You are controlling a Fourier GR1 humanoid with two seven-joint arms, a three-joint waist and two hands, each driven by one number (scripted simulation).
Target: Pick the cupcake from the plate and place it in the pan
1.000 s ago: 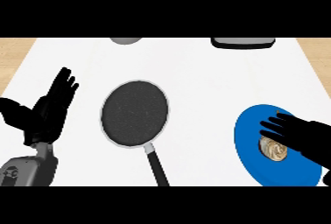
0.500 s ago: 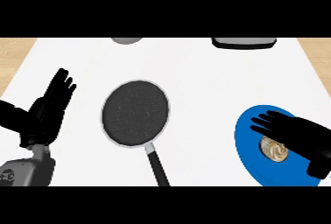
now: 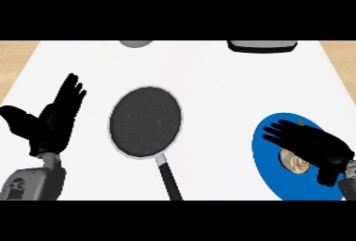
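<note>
Since the earlier frames, the right hand has shifted slightly nearer and to the left over the blue plate, so more of the cupcake now shows at its near-left side. Right hand lies across the plate, above the cupcake, fingers spread apart and pointing far-left, thumb extended toward the near edge; they are not curled round the cupcake. Whether the palm touches the cupcake cannot be told. Cupcake sits on the plate, near the plate's middle, partly hidden beneath the hand. Pan lies at mid-worktop, well apart from the plate to its left, dark inside with a pale rim, its black handle running toward the near edge. Left hand rests at the left edge of the white worktop, fingers straight and up, holding nothing, unchanged in place. Two items sit cut off at the far edge: a grey rounded one and a dark one with a pale rim.
</note>
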